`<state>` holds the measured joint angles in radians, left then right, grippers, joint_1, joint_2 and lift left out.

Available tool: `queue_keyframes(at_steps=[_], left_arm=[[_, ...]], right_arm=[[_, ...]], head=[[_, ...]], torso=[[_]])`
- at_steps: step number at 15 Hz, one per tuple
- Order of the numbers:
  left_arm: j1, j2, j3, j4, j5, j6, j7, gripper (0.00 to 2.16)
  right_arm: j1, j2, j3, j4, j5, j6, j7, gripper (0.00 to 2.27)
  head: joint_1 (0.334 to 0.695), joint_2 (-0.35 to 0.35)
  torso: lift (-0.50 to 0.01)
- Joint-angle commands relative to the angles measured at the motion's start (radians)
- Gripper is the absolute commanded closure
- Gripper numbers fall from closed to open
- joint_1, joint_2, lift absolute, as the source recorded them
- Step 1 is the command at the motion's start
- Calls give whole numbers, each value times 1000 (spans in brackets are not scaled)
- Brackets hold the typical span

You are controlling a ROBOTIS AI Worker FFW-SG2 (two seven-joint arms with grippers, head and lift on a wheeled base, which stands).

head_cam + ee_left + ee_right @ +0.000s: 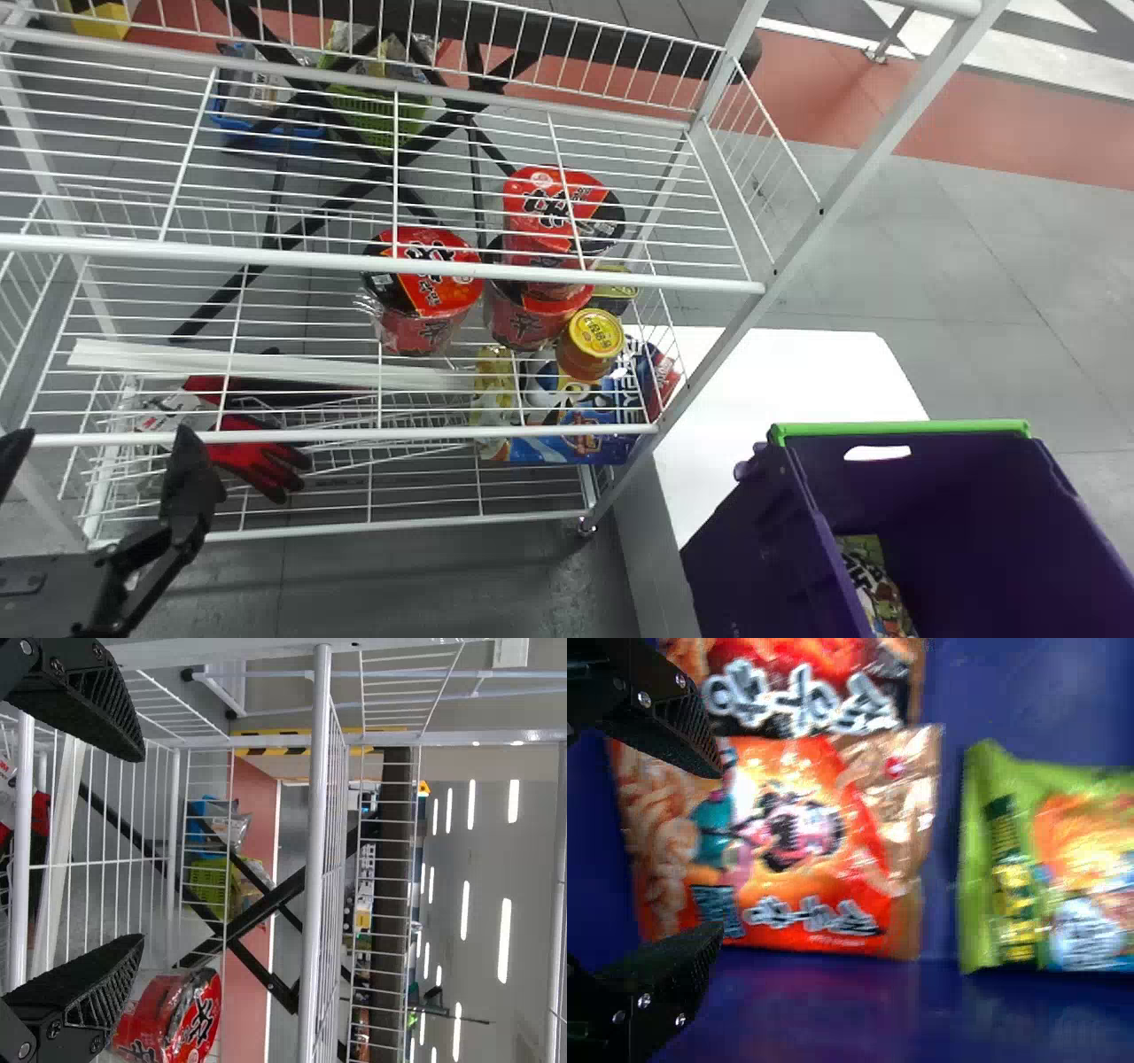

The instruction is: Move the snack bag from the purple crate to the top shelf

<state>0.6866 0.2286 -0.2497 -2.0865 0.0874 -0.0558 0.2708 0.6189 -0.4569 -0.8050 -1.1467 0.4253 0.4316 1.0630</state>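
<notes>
The purple crate [957, 514] stands at the lower right of the head view, a green and brown snack bag [873, 585] inside it. My left gripper [97, 461] is at the lower left in front of the shelf; in the left wrist view the left gripper [142, 850] is open with nothing held. In the right wrist view my right gripper [718, 850] is open over the crate's inside. Below its fingers lies an orange-red snack bag [788, 850], another red one [806, 682] beside it and a green bag [1045, 868] apart. The top shelf [292, 252] is white wire.
Red noodle cups [425, 283] and a yellow-lidded jar [592, 341] stand on the rack below the top tier. Red gloves [257, 456] and blue packs [576, 434] lie lower. The rack's white post [797, 239] rises between shelf and crate, beside a white table [797, 372].
</notes>
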Motion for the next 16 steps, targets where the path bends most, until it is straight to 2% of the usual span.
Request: queue_keyframes(at_steps=[1,9,13,16], left_arm=[[-2,0,0,3,0,0,-2,93],[-21,-3,15,40,17,-25,-27,93],[-24,-3,15,39,17,-22,-28,93],[-33,-2,15,46,26,-22,-33,93]], right_arm=[[1,3,-17,13,-17,-15,2,252],[8,26,0,36,-17,-24,2,252],[5,50,53,35,-2,-37,-58,252],[-10,52,70,70,13,-52,-107,252]], head=[[695,-350],[695,-350],[695,-350],[695,-350]], torso=[[-451],[-451],[-451],[-451]])
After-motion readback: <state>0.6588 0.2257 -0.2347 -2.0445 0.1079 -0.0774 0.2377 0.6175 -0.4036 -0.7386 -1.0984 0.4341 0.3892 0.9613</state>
